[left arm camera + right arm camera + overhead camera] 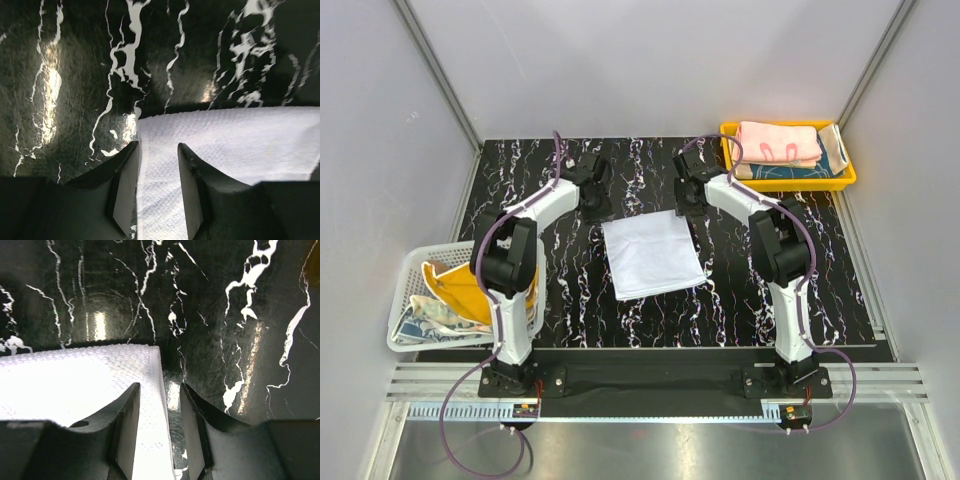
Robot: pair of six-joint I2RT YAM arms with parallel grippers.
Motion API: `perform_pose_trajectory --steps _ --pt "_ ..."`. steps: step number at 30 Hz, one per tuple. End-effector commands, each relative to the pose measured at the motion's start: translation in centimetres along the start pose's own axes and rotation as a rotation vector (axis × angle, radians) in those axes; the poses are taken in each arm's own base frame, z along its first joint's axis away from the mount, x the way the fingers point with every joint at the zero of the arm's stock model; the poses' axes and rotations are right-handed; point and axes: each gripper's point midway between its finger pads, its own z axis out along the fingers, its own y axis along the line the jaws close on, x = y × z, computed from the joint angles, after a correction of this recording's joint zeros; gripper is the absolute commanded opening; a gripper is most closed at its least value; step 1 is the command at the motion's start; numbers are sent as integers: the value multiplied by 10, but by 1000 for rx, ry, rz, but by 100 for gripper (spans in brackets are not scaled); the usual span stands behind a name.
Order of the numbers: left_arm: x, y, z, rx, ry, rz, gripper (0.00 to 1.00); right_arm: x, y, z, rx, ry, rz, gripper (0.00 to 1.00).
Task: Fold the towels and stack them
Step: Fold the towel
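At the centre of the overhead frame the white towel (653,255) lies flat on the black marbled table (580,310). At its upper left corner the left gripper (158,152) stands with jaws parted astride the towel's edge, clamping nothing. The right gripper (160,392) is likewise parted over the upper right corner. Upper right, a folded pink towel (778,141) tops the stack in the yellow tray (790,184).

White towel (653,254) lies flat, slightly skewed, at centre; pink towel (778,142) sits folded far right
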Motion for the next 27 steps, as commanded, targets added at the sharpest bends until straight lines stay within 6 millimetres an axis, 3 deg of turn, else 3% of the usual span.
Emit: perform_pose_trajectory --steps 1,10,15,27 --pt "10 2 -1 -1 42 43 41 -41 10 -32 -60 -117 -16 45" --pt "23 19 14 -68 77 72 43 -53 11 -16 -65 -121 -36 46" --pt "16 24 25 -109 67 78 43 -59 14 -3 -65 -124 -32 46" --pt "16 29 51 -155 99 104 43 -38 1 10 -21 -83 -12 46"
